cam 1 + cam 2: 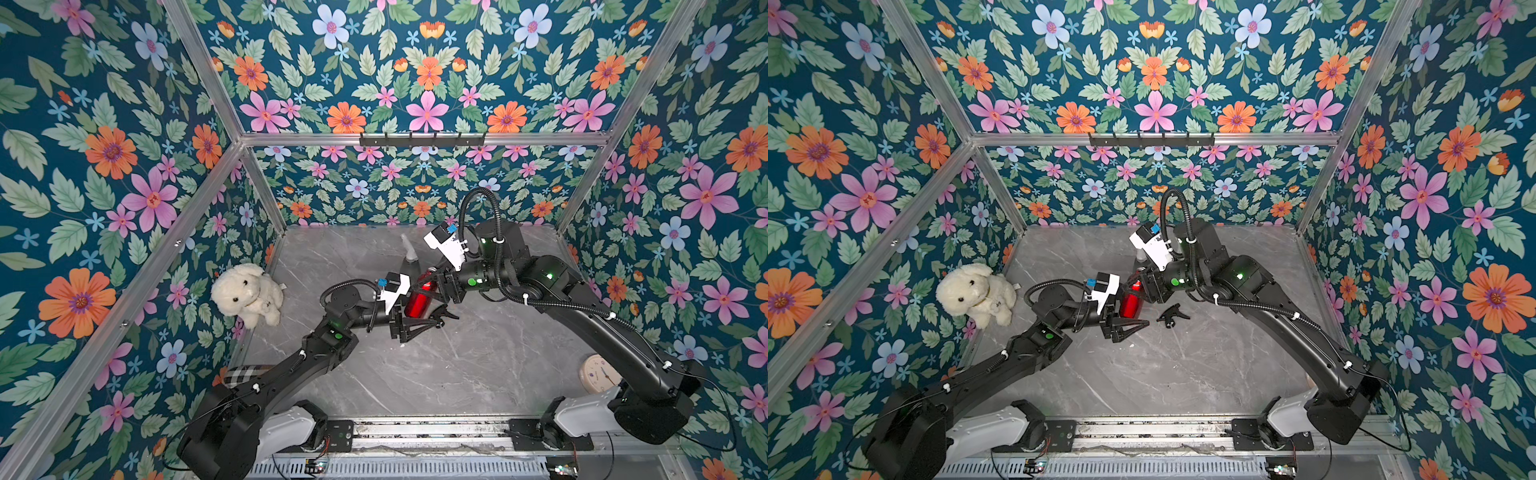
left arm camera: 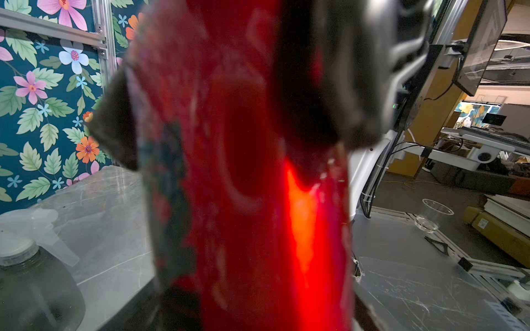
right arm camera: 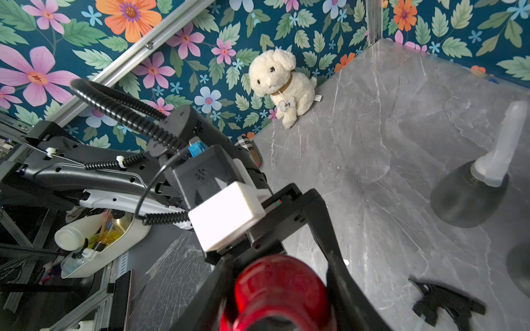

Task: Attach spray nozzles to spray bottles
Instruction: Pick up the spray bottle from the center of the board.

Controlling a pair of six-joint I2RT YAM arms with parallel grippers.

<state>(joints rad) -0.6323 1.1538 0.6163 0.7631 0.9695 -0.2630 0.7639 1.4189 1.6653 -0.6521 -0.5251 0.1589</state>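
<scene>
Near the red bottle, left wrist view misses the black nozzle.

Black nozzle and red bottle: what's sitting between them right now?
A finger of the left gripper, beside the red bottle; then bare table to the black nozzle. Right wrist view.

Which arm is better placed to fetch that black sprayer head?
Right, probably: the black sprayer head lies on its side of the red bottle, which the left hand straddles; the right hand would first let go.
</scene>
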